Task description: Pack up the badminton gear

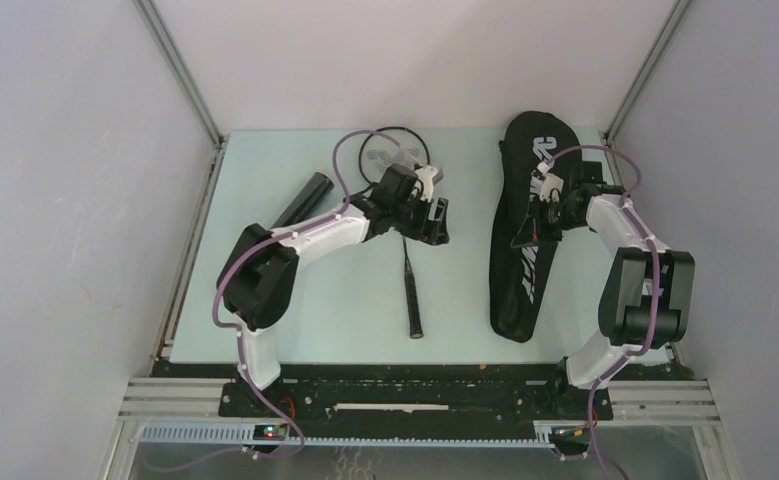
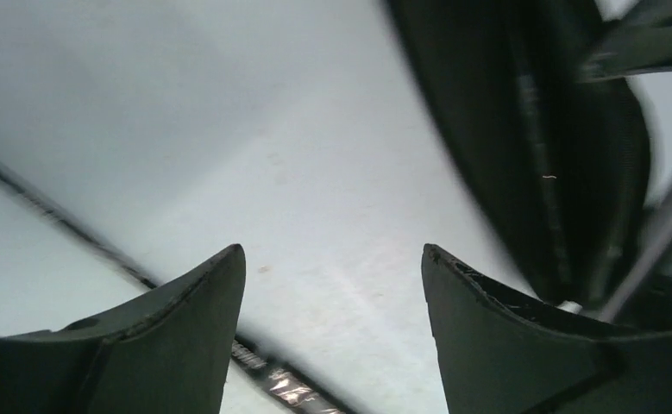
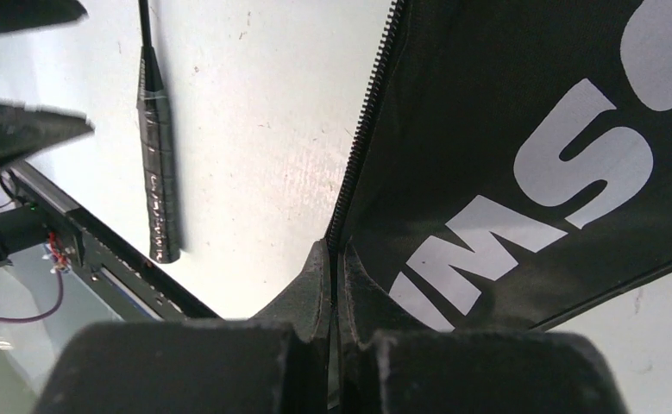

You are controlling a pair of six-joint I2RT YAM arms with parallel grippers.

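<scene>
Bag edge pinched, racket not packed yet

The bag (image 3: 505, 129), lying on the right side of the table (image 1: 345, 310), is pinched at its zipper edge by the pressed-together right gripper (image 3: 334, 250). The left gripper (image 2: 332, 259) is spread wide and empty over the racket (image 1: 413, 290) lying mid-table. Probably the racket gets grabbed next, so the thin shaft must be straddled squarely before anything is closed.

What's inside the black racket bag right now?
Cannot tell. The large black racket-shaped bag shows only its white-lettered outer fabric; the interior is covered. The right fingers pinch its zipper edge. One thin black racket lies outside, on the table.
</scene>
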